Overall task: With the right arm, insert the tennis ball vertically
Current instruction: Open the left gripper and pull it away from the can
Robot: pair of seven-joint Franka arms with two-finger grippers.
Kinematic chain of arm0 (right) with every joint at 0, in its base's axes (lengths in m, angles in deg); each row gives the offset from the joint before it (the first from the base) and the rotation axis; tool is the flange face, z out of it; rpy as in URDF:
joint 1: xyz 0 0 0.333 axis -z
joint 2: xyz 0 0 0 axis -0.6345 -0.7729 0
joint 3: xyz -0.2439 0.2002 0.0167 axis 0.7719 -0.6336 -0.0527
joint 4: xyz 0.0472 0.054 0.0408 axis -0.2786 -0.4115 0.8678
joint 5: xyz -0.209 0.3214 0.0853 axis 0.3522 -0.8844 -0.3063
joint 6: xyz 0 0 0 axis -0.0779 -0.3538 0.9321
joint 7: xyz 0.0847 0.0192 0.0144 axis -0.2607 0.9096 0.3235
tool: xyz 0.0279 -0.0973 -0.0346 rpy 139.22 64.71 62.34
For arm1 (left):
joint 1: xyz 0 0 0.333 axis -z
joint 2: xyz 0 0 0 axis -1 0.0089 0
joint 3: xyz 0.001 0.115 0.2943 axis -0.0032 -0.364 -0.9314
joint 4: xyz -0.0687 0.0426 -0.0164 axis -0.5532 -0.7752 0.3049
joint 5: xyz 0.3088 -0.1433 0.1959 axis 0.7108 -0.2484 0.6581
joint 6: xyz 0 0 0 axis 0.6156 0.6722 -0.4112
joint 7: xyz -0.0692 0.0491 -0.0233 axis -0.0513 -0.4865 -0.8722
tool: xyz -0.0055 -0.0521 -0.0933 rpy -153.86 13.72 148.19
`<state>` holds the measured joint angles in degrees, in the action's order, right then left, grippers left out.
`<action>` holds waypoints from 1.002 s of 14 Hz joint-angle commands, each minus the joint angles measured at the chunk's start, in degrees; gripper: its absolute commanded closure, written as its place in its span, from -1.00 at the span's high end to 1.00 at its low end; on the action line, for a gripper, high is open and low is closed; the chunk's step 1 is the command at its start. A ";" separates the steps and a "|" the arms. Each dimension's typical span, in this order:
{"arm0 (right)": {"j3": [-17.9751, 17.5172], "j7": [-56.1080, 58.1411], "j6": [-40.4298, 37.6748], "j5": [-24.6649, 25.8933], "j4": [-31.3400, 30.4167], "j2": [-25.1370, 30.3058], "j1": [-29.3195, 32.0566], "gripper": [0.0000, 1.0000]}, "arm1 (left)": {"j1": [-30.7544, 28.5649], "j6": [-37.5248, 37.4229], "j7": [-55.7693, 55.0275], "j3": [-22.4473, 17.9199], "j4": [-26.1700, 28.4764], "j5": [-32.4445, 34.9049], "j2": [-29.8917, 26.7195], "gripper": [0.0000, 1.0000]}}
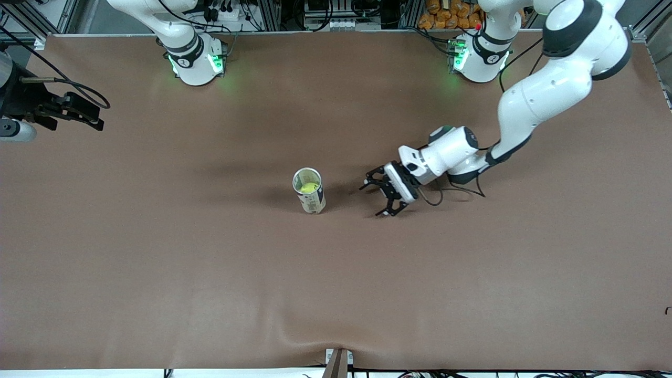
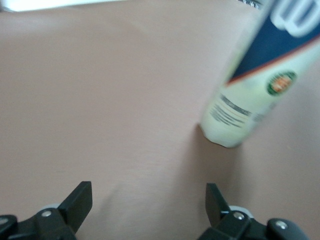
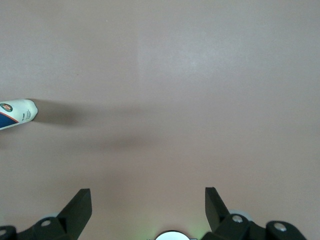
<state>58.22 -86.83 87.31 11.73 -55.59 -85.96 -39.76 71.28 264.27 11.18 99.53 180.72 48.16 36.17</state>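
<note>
Front view, centre frame: upright can [image 1: 308, 190] on desk [image 1: 210, 289], tennis ball [image 1: 308, 186] inside. Just beside, left tool [image 1: 382, 197] wide open, empty; could tip can if swung. Upper-left edge: right tool [image 1: 73, 113] open, empty.

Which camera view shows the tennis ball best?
The front view: it looks down into the open can, where the tennis ball lies. Both wrist views show only the can's outside wall, not the ball.

Cream can [image 1: 309, 191], navy panel, orange stripe; yellow-green ball [image 1: 308, 186] inside; brown table [image 1: 157, 252]; white arms, black tools.
</note>
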 commanded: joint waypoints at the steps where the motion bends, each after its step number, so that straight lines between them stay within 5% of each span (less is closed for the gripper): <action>1: -0.77 0.81 -0.58 0.90 0.99 -0.40 1.08 1.00 | -5.68 -0.21 -7.60 1.21 0.94 3.33 -1.80 1.00; 7: -0.86 0.81 -0.49 0.64 0.90 -0.40 1.08 1.00 | -15.69 -8.53 -19.13 3.59 -6.35 3.42 -5.13 1.00; 14: -0.86 0.72 -0.49 0.55 0.90 -0.40 1.17 1.00 | -32.47 -21.70 -23.18 7.09 -6.45 3.50 -6.98 1.00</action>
<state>58.22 -86.82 87.34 11.74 -55.59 -86.02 -39.74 43.11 247.50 -9.44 104.07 173.17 50.52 31.27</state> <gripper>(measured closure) 0.000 0.000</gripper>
